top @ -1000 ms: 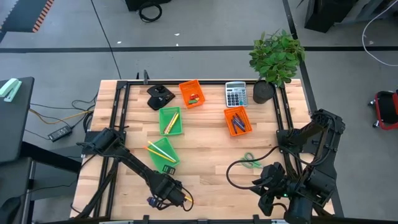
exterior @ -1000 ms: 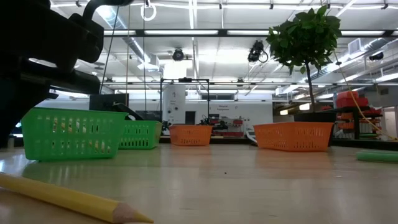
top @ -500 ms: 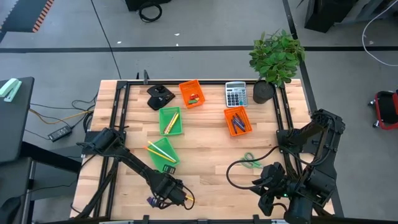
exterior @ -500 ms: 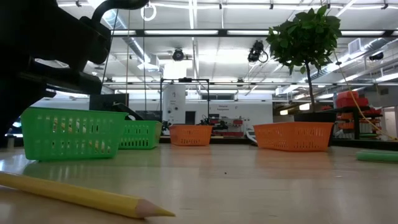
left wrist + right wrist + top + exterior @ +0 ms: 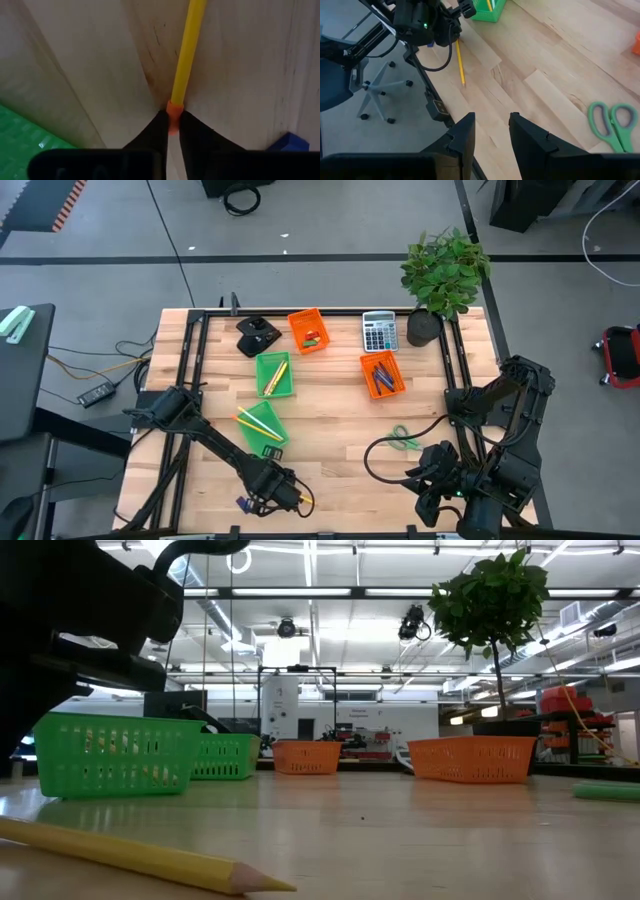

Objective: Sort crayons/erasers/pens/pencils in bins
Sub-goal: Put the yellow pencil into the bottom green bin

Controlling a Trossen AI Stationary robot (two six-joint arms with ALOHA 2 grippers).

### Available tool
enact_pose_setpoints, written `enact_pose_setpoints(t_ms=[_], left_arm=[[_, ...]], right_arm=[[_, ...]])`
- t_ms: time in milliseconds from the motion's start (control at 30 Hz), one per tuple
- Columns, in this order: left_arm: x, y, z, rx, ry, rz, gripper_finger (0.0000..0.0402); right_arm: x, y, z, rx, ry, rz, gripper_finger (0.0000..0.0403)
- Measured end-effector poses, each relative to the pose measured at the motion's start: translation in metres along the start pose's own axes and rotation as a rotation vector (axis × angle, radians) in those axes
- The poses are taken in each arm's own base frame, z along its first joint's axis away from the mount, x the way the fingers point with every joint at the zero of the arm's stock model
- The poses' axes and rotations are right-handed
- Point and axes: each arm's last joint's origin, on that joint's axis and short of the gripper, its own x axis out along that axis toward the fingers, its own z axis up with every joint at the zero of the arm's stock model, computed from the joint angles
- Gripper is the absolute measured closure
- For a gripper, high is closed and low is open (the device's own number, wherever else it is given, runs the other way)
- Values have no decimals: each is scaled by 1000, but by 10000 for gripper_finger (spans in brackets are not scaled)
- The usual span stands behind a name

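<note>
Down at the near edge of the desk (image 5: pixel 330 430), the left hand (image 5: pixel 172 131) pinches a yellow pencil (image 5: pixel 186 55) by its orange end, the two dark fingers (image 5: pixel 154 132) closed tight on it while the shaft lies flat on the wood, pointing away from the hand. A small blue eraser (image 5: pixel 289 142) sits just beside the grip. The right hand (image 5: pixel 492 131) waits over the near right corner, fingers spread and holding nothing, with the green-handled scissors (image 5: pixel 610 120) near it.

The grip is at the very end of a long stick, so, as I judge it, the pencil could swing or droop once lifted and slip out, or its far tip could catch the rim of the nearer green tray (image 5: pixel 262 426) on the way in. The pencil also lies close to the desk's edge, so a slip could send it off onto the floor.

Only the left wrist view shows the actual pinch on the orange end. The high view hides that under the arm but lays out all the trays: the second green tray (image 5: pixel 274 375) with pencils, and two orange trays (image 5: pixel 308 330) and (image 5: pixel 382 375). The low view shows the sharpened tip (image 5: pixel 262 882) resting on the desk, and the right wrist view shows the pencil's shaft and tip.
</note>
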Motion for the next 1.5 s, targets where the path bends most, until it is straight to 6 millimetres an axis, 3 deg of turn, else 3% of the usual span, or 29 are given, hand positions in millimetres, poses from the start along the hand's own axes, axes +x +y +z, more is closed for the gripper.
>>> enact_pose_setpoints(t_ms=[1300, 1500], left_arm=[[-1, -1, -1, -8, 10, -20, 357], [-13, 0, -2, -9, -22, -40, 368]], right_arm=[[0, 1, 0, 4, 1, 6, 276], [0, 1, 0, 5, 1, 6, 276]])
